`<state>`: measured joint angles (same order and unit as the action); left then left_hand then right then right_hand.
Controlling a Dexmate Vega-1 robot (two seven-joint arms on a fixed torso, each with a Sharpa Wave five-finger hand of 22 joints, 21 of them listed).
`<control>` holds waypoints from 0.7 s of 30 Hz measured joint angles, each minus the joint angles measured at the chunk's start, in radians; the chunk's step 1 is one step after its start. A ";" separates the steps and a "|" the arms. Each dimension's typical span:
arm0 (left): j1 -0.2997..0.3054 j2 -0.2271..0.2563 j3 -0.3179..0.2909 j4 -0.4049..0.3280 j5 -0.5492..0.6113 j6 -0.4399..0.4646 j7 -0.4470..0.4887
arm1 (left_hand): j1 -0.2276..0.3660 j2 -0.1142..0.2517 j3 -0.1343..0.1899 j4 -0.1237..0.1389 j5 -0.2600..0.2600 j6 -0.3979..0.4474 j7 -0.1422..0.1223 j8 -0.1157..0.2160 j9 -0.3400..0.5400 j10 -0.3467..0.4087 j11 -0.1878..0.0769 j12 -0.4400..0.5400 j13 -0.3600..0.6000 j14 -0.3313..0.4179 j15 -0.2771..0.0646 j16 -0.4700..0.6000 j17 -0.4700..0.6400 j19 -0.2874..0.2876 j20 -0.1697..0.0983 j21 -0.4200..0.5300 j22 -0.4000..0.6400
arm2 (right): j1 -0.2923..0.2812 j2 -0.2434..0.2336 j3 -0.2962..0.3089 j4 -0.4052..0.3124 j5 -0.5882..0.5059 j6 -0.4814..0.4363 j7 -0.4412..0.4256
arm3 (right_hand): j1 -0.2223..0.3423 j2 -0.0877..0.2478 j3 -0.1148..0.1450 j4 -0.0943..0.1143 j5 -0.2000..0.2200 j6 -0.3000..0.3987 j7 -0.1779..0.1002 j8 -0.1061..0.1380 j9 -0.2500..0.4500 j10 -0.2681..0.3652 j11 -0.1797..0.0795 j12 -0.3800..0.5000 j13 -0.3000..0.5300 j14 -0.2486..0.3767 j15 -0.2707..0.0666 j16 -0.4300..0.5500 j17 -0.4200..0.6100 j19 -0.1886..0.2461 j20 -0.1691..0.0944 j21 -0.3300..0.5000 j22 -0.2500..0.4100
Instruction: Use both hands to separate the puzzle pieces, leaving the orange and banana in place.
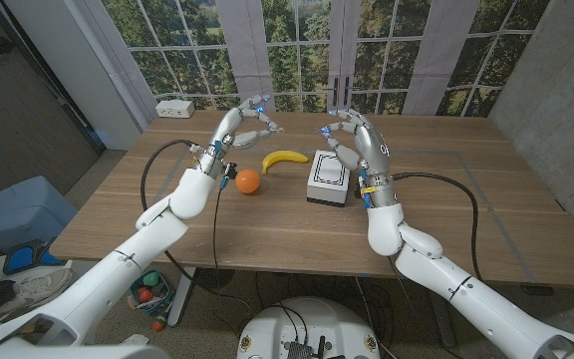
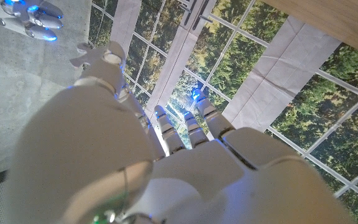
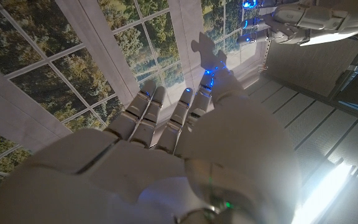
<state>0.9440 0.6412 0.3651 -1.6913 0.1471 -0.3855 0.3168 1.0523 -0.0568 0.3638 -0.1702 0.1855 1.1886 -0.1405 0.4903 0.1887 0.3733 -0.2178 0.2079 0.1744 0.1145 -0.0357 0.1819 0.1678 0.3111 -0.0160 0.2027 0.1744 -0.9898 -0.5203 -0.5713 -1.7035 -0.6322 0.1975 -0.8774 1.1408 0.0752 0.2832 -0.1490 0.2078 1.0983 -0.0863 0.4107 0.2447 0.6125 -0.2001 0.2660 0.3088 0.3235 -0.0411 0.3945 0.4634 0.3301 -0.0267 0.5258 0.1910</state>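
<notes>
Both hands raised above table [image 1: 486, 214], apart; left hand [image 1: 250, 118] pinches white puzzle piece [image 2: 91, 57] at fingertips, right hand [image 1: 350, 138] pinches second puzzle piece [image 3: 202, 45]. Orange [image 1: 248, 180] and banana [image 1: 284, 159] lie on wood beside white box [image 1: 328, 179]

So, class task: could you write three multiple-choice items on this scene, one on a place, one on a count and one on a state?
1. Where is the orange?
A to the robot's left of the banana
B on top of the banana
C to the robot's right of the banana

2. How many fruits lie on the table?
A one
B two
C four

3. The puzzle pieces are:
A joined, lying down
B both in one hand
C apart, one in each hand

Answers:
1 A: the head view shows it.
2 B: orange and banana.
3 C: the left hand holds one piece, the right hand the other piece.
</notes>
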 measured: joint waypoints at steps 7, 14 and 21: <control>0.001 0.036 0.005 -0.040 0.064 0.077 0.012 | 0.003 -0.003 0.000 0.000 0.000 0.005 0.005 -0.004 -0.001 0.000 0.000 -0.001 0.000 0.000 0.000 0.000 0.000 -0.005 0.005 0.000 0.000 | -0.013 -0.012 0.008 -0.006 0.009 -0.053 0.000 | 0.000 0.000 0.001 -0.001 0.000 0.000 0.000 0.000 -0.001 0.000 0.000 0.000 0.000 0.000 0.000 0.000 0.003 0.000 0.000 0.000 -0.004; 0.000 0.070 0.016 -0.075 0.116 0.153 0.013 | 0.003 -0.003 0.000 0.000 0.008 0.005 0.005 -0.005 -0.001 0.000 0.000 -0.001 0.000 0.000 0.000 0.000 0.000 -0.005 0.005 0.000 0.000 | -0.033 -0.029 0.020 -0.019 0.018 -0.107 -0.005 | 0.000 0.000 0.001 -0.001 0.000 0.000 0.000 -0.001 -0.004 0.004 -0.004 0.000 0.000 0.000 0.000 0.000 0.003 0.000 0.000 0.008 -0.005; -0.006 0.096 0.029 -0.100 0.151 0.210 0.009 | 0.003 -0.002 0.000 0.000 0.008 0.007 0.007 -0.011 0.000 0.009 0.002 -0.001 0.000 0.000 0.000 0.000 0.000 -0.005 0.005 0.000 0.000 | -0.054 -0.045 0.032 -0.034 0.023 -0.162 -0.012 | 0.000 0.000 0.001 -0.001 0.000 0.000 0.000 -0.001 -0.006 0.004 -0.004 -0.004 0.005 0.000 0.000 0.000 0.008 0.000 0.000 0.008 -0.005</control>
<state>0.9375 0.7371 0.3945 -1.7909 0.2984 -0.1753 0.3256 1.0551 -0.0591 0.3637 -0.1701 0.1932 1.1954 -0.1336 0.4789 0.1885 0.3823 -0.2160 0.2072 0.1744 0.1145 -0.0357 0.1819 0.1678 0.3058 -0.0106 0.2027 0.1744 -1.0442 -0.5657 -0.5397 -1.7375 -0.6091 0.0353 -0.8898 1.1409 0.0752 0.2846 -0.1505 0.2078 1.0981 -0.0861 0.4098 0.2387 0.6162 -0.2038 0.2622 0.3136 0.3235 -0.0411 0.3945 0.4710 0.3301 -0.0267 0.5336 0.1860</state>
